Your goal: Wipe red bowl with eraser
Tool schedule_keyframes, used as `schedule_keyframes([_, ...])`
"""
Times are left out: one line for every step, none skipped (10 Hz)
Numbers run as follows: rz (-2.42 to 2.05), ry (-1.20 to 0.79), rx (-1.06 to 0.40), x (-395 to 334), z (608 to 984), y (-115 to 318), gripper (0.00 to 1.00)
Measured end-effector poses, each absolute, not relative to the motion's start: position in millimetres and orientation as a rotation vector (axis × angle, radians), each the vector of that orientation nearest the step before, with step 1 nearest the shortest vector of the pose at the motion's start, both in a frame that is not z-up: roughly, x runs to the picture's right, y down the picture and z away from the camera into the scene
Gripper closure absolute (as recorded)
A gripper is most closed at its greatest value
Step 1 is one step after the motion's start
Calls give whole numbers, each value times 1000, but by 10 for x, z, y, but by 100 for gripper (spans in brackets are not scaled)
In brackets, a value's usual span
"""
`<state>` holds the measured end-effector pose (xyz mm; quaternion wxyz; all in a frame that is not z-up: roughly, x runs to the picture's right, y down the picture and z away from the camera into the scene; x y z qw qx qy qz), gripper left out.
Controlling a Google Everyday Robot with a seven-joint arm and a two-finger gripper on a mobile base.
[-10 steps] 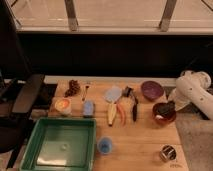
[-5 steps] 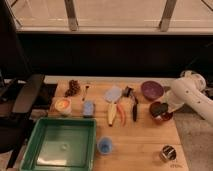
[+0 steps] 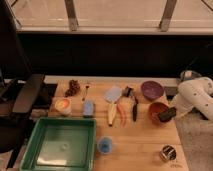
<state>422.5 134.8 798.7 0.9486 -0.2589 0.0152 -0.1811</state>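
The red bowl (image 3: 156,111) sits on the wooden table (image 3: 140,142) at the right, in front of the dark purple bowl (image 3: 151,90). My gripper (image 3: 169,115) is at the end of the white arm (image 3: 196,96), which reaches in from the right. It is shut on the eraser (image 3: 166,115), a dark block held tilted against the red bowl's right inner side and rim.
A light blue block (image 3: 89,108), a banana (image 3: 111,113), a black-handled tool (image 3: 134,107) and a grey-blue pad (image 3: 113,93) lie mid-table. A green tray (image 3: 37,145) and a blue cup (image 3: 104,145) stand front left, a round metallic thing (image 3: 167,152) front right, and a black chair (image 3: 20,100) at the left.
The arm has swung a little right and down. The eraser has shifted to the right side of the red bowl. The bowl has nudged slightly left.
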Motion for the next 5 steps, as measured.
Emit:
schedule_keyframes([-369, 57, -526, 4327, 7988, 1300, 100])
schedule_keyframes([-376, 71, -519, 4352, 8010, 1225, 100])
schedule_keyframes([-389, 73, -511, 4338, 8048, 1163, 100])
schedule_keyframes([-408, 71, -500, 4282, 8095, 1094, 100])
schedule_keyframes([-428, 59, -487, 4158, 8147, 1034, 100])
